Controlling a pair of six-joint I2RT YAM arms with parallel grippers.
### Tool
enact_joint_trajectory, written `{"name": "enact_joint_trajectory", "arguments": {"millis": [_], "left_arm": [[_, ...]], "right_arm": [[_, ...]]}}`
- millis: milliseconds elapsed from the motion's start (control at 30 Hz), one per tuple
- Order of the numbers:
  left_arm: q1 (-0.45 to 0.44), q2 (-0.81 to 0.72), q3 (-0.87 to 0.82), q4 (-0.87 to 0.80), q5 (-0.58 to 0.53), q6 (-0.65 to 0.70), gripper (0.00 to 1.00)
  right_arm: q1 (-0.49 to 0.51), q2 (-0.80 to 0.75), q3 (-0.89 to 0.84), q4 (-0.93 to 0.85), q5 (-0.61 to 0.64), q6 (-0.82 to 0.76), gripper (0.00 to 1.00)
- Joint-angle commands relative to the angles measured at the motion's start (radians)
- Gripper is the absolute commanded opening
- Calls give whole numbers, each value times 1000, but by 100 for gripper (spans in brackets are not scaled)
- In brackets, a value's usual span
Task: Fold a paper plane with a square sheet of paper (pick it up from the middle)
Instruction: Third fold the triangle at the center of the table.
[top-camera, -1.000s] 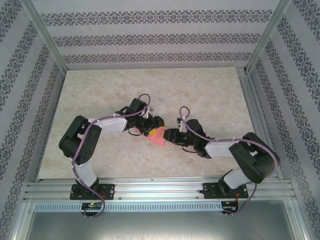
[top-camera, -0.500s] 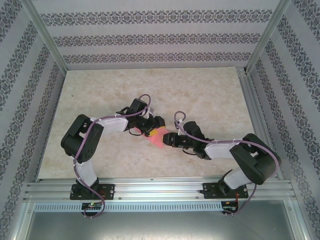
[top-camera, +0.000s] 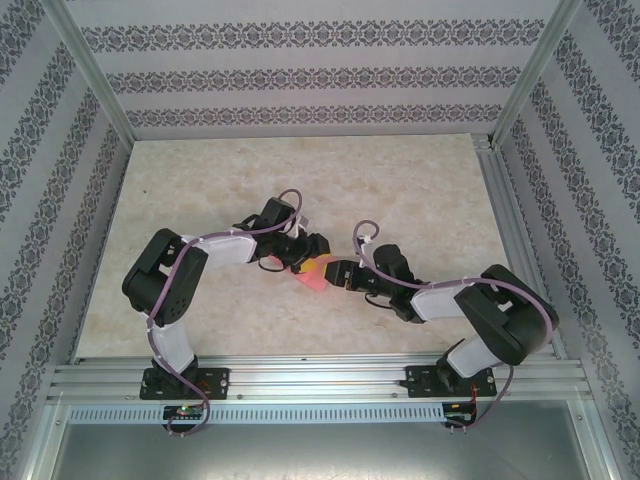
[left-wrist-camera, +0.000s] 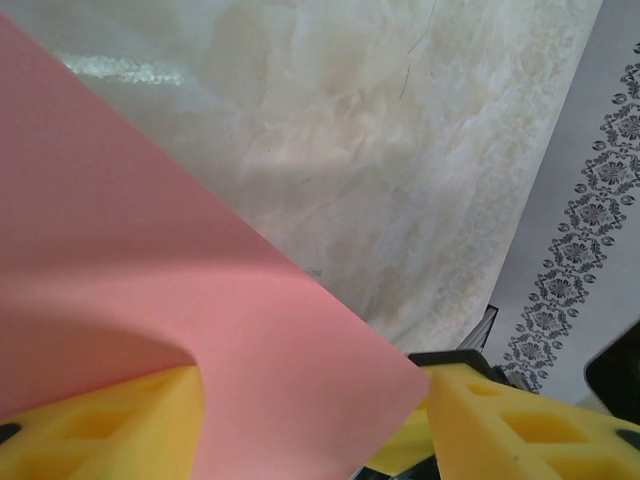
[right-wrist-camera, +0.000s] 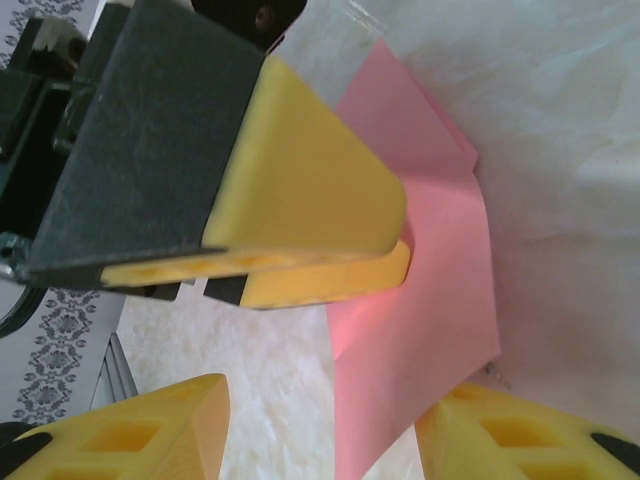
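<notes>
Right gripper (right-wrist-camera: 325, 430), yellow-padded, hangs released, jaws wide on either side of the thin pink-red square sheet of paper (right-wrist-camera: 430, 290), probably making room for a fresh grip. Beyond it, the left gripper (left-wrist-camera: 312, 385) straddles the sheet's raised edge, likely steadying it over the pale marbled table (left-wrist-camera: 400, 150). Whether it pinches, I cannot tell.

We find no text, label, brand, number or sign that we can read in any of the views
</notes>
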Motion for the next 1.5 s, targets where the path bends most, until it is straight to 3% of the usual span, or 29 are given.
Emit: {"name": "enact_joint_trajectory", "arguments": {"millis": [0,267,433,700,1000,1200,1333,1467], "left_arm": [[-15,13,-13,43,20,-15,62],[-16,13,-24,52,5,-37,68],[-16,18,-30,74,7,-61,69],[-17,23,-23,89,9,-79,71],[-16,16,-22,62,2,-64,72],[-16,-54,-10,-56,-108,1,72],[-14,-102,-10,-86,-167,9,73],[-10,-132,-17,-98,-204,7,75]], "right_arm": [[-15,40,-41,229,-34,58,54],[-30,102,-111,419,-29,111,54],[-35,135,-114,505,-67,125,46],[-33,176,-106,467,-90,110,32],[-19,211,-83,427,-111,81,34],[-6,116,-70,135,-1,3,17],[51,5,31,-234,126,-141,8],[81,-31,57,-307,196,-204,2]]}}
